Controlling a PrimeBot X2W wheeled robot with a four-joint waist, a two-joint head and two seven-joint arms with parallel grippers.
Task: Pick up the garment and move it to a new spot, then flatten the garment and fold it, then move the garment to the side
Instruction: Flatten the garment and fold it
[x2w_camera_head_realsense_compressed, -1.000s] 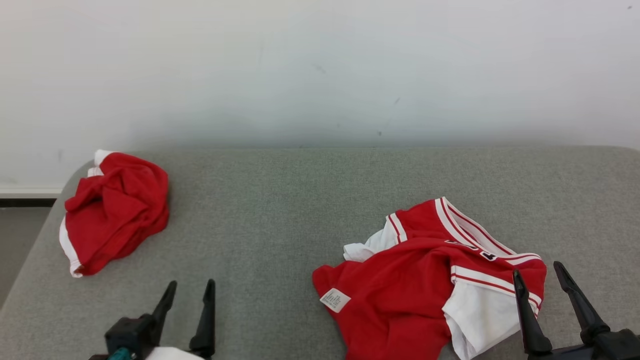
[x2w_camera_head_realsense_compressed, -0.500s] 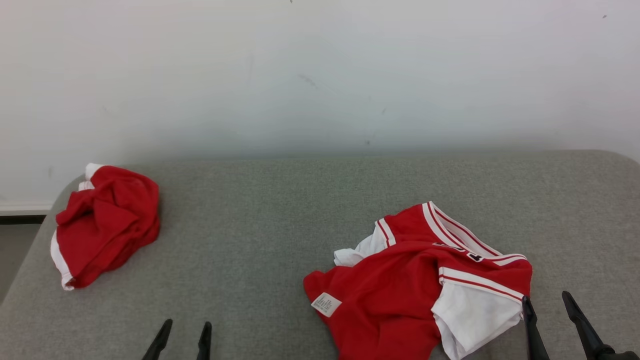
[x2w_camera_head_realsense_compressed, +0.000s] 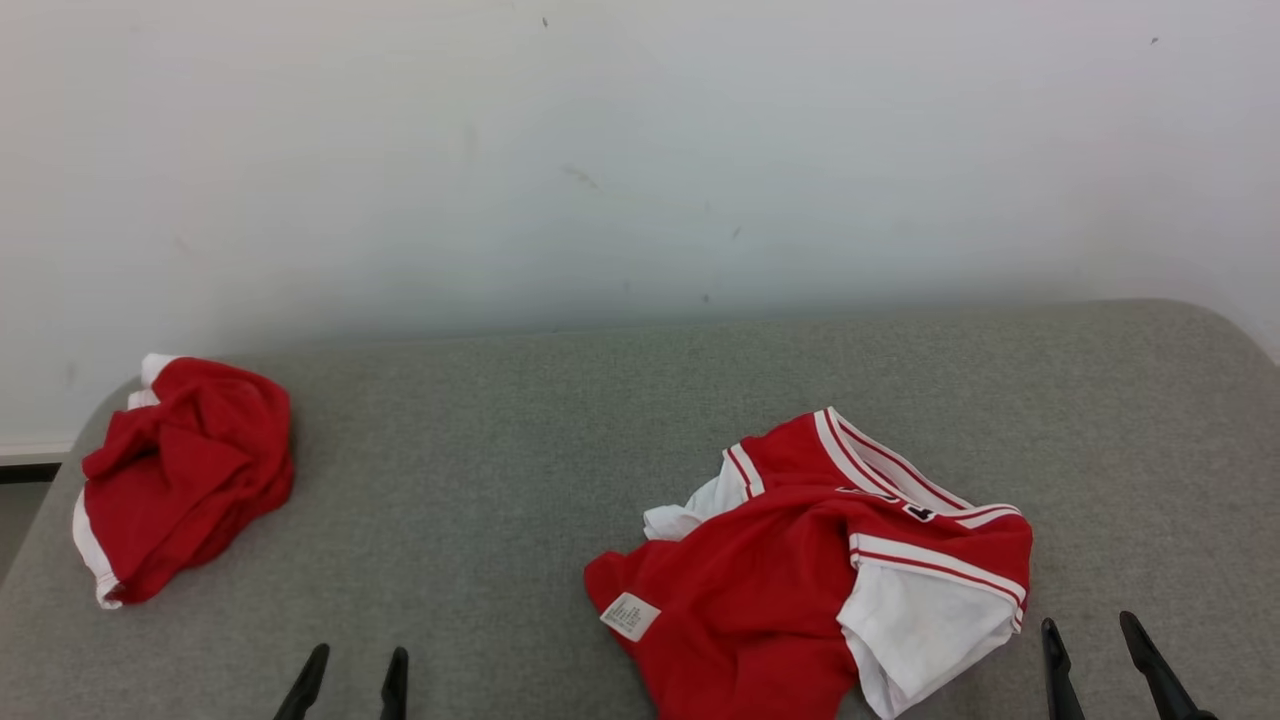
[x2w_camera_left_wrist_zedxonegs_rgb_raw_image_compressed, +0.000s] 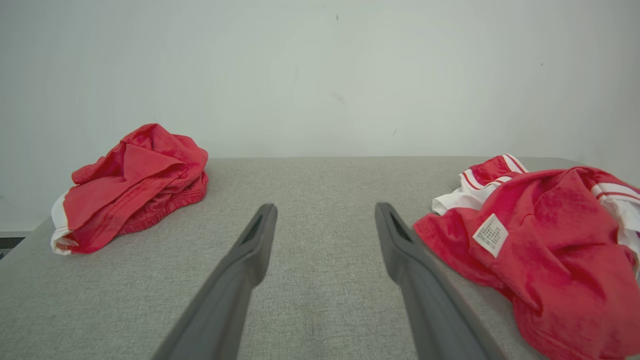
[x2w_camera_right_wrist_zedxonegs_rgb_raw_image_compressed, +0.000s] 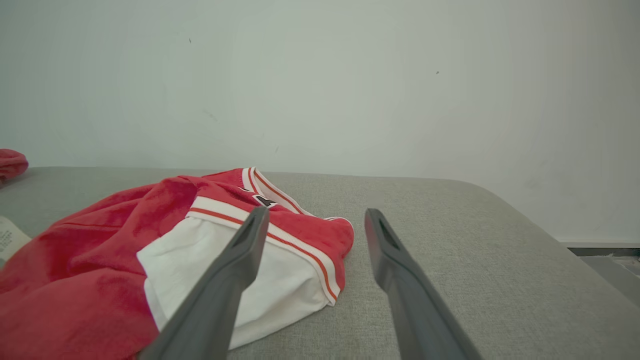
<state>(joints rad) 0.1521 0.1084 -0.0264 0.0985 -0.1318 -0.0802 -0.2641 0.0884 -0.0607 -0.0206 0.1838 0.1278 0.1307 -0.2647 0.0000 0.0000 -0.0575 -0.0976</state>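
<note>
A crumpled red and white garment (x2w_camera_head_realsense_compressed: 800, 570) with striped trim and a white label lies on the grey surface at the front right; it is also in the left wrist view (x2w_camera_left_wrist_zedxonegs_rgb_raw_image_compressed: 545, 240) and the right wrist view (x2w_camera_right_wrist_zedxonegs_rgb_raw_image_compressed: 165, 250). My right gripper (x2w_camera_head_realsense_compressed: 1088, 635) stands open just right of it, touching nothing, and its fingers (x2w_camera_right_wrist_zedxonegs_rgb_raw_image_compressed: 235, 265) frame the garment's white sleeve edge. My left gripper (x2w_camera_head_realsense_compressed: 357, 660) is open at the front left, over bare fabric, with nothing between its fingers (x2w_camera_left_wrist_zedxonegs_rgb_raw_image_compressed: 250, 250).
A second bunched red garment (x2w_camera_head_realsense_compressed: 180, 475) with white trim sits at the far left edge of the grey padded surface (x2w_camera_head_realsense_compressed: 560, 420). A white wall rises behind. The surface rounds off at the right (x2w_camera_right_wrist_zedxonegs_rgb_raw_image_compressed: 525, 215), with floor beyond.
The whole head view has tilted upward, so the camera moved. Both grippers now show less at the bottom edge. The garments lie as before.
</note>
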